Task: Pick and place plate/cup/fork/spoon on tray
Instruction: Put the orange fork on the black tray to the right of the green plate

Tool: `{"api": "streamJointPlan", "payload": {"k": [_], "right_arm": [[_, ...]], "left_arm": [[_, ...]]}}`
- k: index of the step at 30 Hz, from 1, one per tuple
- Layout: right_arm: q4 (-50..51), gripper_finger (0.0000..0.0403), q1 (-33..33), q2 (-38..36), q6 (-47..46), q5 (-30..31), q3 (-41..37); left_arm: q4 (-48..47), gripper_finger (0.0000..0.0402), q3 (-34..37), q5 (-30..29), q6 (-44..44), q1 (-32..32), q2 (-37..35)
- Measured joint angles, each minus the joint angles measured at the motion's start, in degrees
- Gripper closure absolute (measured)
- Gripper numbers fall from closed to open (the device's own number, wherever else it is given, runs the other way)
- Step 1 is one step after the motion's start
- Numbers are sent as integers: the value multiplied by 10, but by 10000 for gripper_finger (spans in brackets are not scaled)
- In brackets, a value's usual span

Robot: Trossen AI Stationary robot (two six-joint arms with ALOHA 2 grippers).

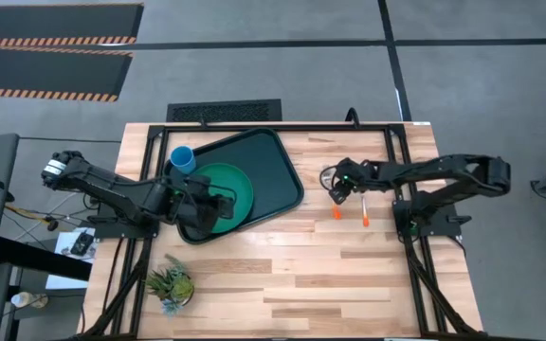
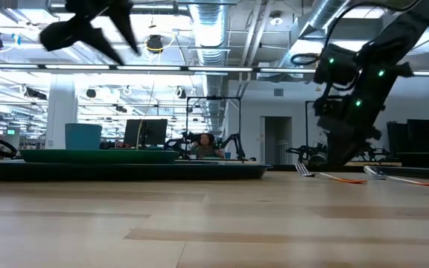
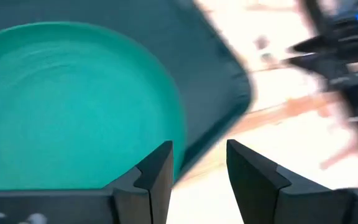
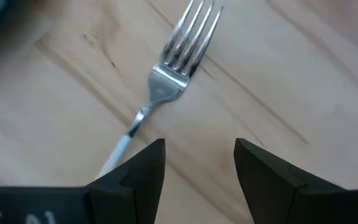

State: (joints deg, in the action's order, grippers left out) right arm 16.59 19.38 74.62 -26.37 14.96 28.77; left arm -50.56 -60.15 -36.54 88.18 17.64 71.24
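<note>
The green plate [image 1: 230,182] lies in the dark tray [image 1: 278,170]. The blue cup [image 1: 183,158] stands at the tray's far left corner; in or beside it, I cannot tell. My left gripper [image 3: 199,155] is open and empty, raised over the plate's near right rim [image 3: 73,106]. The fork [image 4: 182,46] lies flat on the table, right of the tray. My right gripper [image 4: 199,152] is open just above it, fingers pointing down, touching nothing. The spoon [image 1: 363,208] lies on the table right of the fork.
A small spiky green plant [image 1: 170,283] stands near the table's near left corner. Bare wood [image 1: 330,275] stretches across the table's near half. In the low view the tray [image 2: 125,170] sits left, the fork [image 2: 326,176] and spoon [image 2: 397,176] right.
</note>
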Motion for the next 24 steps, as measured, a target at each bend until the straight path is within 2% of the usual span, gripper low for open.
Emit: {"api": "streamJointPlan", "payload": {"k": [3,9,17,24], "right_arm": [[-42,187,0,38,0,0,0],[-74,187,-7,71,-2,1,2],[-56,187,-2,27,-2,0,1],[-57,187,-32,-7,-22,-1,1]], "left_arm": [[46,268,-1,-3,-33,0,0],[65,268,-1,-4,-45,0,0],[66,268,-1,-18,-45,0,0],[66,268,0,-29,-45,0,0]]}}
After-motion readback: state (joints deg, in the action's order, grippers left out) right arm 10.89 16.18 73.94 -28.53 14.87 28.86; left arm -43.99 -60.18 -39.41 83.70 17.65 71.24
